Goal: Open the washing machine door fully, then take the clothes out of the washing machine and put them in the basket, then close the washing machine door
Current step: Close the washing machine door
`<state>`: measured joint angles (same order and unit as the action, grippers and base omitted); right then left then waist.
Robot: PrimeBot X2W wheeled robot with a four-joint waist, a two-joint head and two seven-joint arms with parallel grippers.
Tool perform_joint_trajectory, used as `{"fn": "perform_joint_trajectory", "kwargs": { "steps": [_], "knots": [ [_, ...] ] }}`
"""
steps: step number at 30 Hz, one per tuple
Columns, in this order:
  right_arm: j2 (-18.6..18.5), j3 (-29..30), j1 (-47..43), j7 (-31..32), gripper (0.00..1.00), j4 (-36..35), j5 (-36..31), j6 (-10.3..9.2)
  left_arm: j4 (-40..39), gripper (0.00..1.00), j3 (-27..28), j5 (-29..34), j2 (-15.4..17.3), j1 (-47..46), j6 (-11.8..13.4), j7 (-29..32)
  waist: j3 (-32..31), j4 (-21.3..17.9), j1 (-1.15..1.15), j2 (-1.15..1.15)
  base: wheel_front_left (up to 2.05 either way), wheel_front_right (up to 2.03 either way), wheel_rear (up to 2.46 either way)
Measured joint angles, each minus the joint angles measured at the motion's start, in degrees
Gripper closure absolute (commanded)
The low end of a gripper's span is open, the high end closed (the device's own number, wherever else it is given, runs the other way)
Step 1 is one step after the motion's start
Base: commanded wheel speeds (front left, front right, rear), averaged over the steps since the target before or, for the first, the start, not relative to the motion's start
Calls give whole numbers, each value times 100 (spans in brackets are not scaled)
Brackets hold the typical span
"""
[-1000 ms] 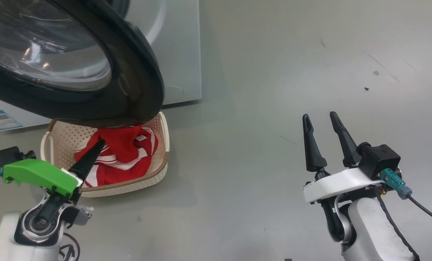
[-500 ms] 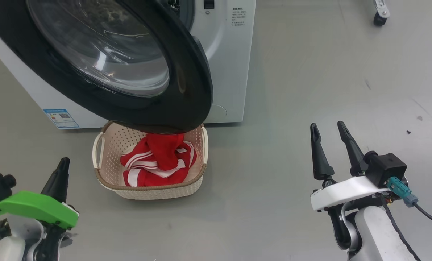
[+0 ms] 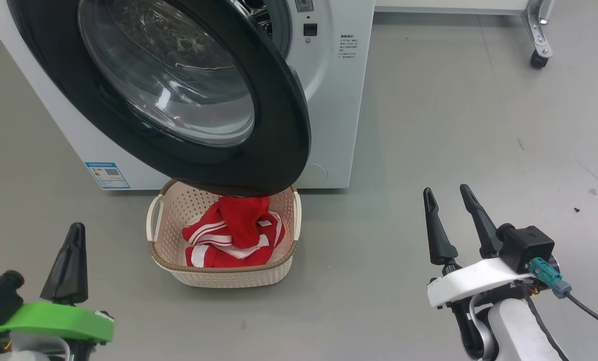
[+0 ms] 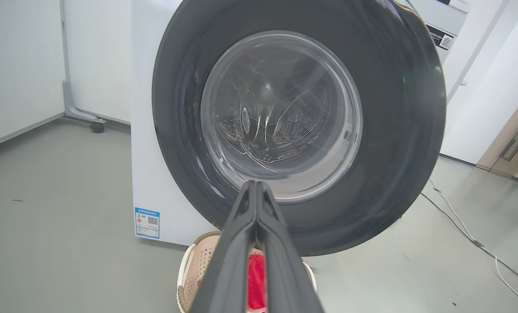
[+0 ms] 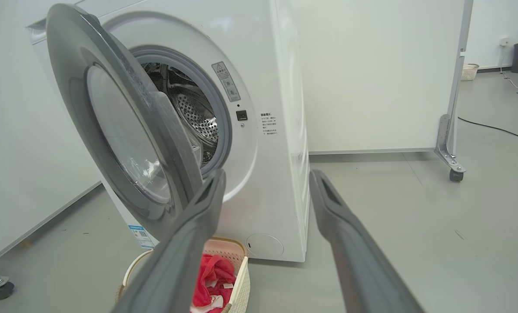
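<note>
Grey floor [image 3: 429,125] spreads out beneath me, smooth, with a few small dark marks off to my right. Nearest me, my left end effector [image 3: 77,229] sits at the lower left of the head view, its two dark fingers clenched flat together with nothing between them, tips pointing toward the machine. My right end effector [image 3: 444,189] is at the lower right, released, with its fingers spread and holding nothing. It is well apart from both basket and machine.

Just beyond, between my arms but nearer the left one, the basket [image 3: 154,228] stands on the floor, cream with a brown rim. The clothes [image 3: 234,228] lie inside it as a red heap with white stripes. They are piled toward the back and sit below the rim at the front.

The washing machine door [image 3: 284,125] hangs open right over the basket's rear edge. The lowest part of its black rim hides the basket's back wall, and I cannot tell whether they touch. From my right wrist the door stands swung away from the washing machine [image 3: 334,100], and the perforated steel drum [image 5: 196,117] shows through the gap. A blue label [image 3: 107,174] marks the front's lower corner.

To the right of the basket and machine, the floor lies open as far as a wheeled frame leg [image 3: 537,55] at the back. In my left wrist view a thin cable [image 4: 459,226] trails over the floor past the door's edge.
</note>
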<state>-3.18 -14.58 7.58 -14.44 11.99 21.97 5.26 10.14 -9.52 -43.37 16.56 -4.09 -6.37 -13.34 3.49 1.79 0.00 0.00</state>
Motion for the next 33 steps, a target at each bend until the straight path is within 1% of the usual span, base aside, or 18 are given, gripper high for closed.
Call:
{"fn": "perform_joint_trajectory", "kwargs": {
  "steps": [3,4,5,6,7,8,10,15,22,33],
  "knots": [
    [0,0,-5,0,0,15,0,18,1,100,-33,258,-7,107,10,-90,-31,8,0,0,0,0,0],
    [0,0,-12,0,0,22,0,19,3,97,-58,355,-5,144,13,-90,-42,11,0,0,0,0,0],
    [0,0,-20,0,0,27,0,20,5,71,-102,434,-2,184,58,-89,-52,14,0,0,0,0,0],
    [0,0,-31,0,0,34,0,22,14,53,-152,520,-2,216,62,-86,-62,16,0,0,0,0,0],
    [0,0,-54,0,0,35,0,22,14,16,-186,594,-7,252,62,-86,-70,18,0,0,0,0,0],
    [0,0,-84,0,0,38,0,22,11,0,-202,643,-19,290,68,-86,-77,20,0,0,0,0,0],
    [0,0,-120,0,0,49,0,22,12,0,-229,733,-51,338,132,-86,-88,24,0,0,0,0,0],
    [2,5,-120,0,0,49,0,24,-20,0,-218,771,-146,373,202,-87,-94,33,0,0,0,0,0],
    [5,31,-121,0,0,48,-9,66,-123,0,-179,920,-287,382,232,-92,-68,53,0,0,0,0,0],
    [9,60,-121,0,0,47,-42,71,-211,0,-63,1045,-377,382,253,-92,-29,78,0,0,0,0,0]
  ]
}}
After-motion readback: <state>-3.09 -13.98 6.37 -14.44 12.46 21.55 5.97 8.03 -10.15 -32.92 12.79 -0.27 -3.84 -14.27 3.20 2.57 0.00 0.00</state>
